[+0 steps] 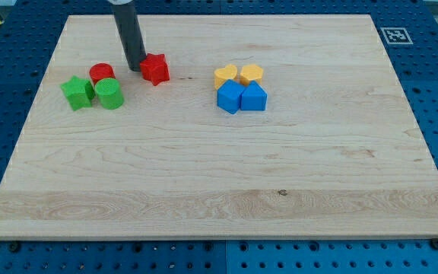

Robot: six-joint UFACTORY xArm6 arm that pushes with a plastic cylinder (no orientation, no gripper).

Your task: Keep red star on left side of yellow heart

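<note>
Red star touches my tip.

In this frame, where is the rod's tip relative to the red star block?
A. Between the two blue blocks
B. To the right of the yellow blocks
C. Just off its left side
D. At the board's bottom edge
C: my tip sits just left of the red star-shaped block.
</note>
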